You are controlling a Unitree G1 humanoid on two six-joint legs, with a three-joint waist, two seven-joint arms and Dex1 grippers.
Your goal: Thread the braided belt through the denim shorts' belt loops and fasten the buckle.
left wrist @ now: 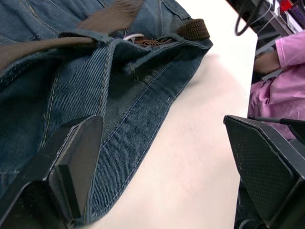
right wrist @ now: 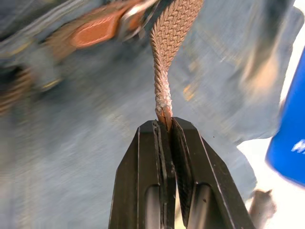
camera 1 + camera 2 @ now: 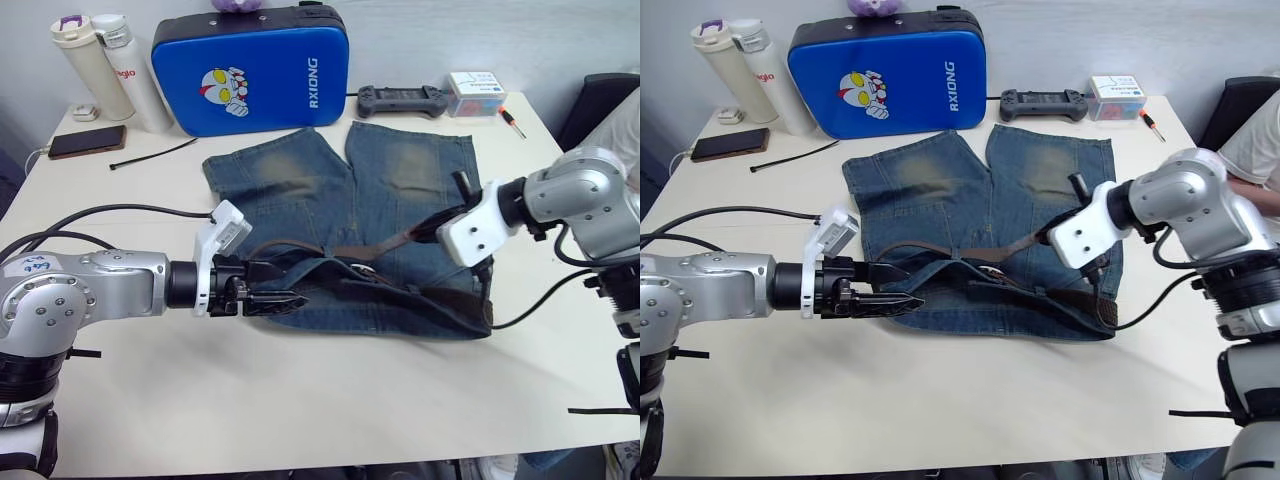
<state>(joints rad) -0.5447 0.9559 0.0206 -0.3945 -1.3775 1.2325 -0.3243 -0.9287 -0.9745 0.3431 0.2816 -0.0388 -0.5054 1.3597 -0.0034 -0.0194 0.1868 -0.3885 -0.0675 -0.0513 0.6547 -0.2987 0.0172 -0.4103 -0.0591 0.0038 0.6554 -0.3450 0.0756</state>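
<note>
The denim shorts (image 3: 330, 190) lie flat mid-table, with the waistband toward me and the legs pointing away. The braided belt (image 3: 300, 246) runs along the waistband, its silver buckle (image 3: 365, 268) near the middle. From left of the buckle the strap's free end rises to the right into my right gripper (image 3: 428, 228), which is shut on the belt's tip (image 2: 164, 107). My left gripper (image 3: 272, 285) is open at the waistband's left end. One finger (image 1: 76, 157) lies against the denim edge and the other stands apart over the table. I cannot tell single belt loops apart.
Along the back stand a blue padded case (image 3: 250, 70), two bottles (image 3: 95, 65), a phone (image 3: 87, 141), a black cable tie (image 3: 150, 153), a controller (image 3: 403, 100), a small box (image 3: 475, 93) and a screwdriver (image 3: 512, 122). A person's arm (image 3: 1260, 150) shows at the right edge.
</note>
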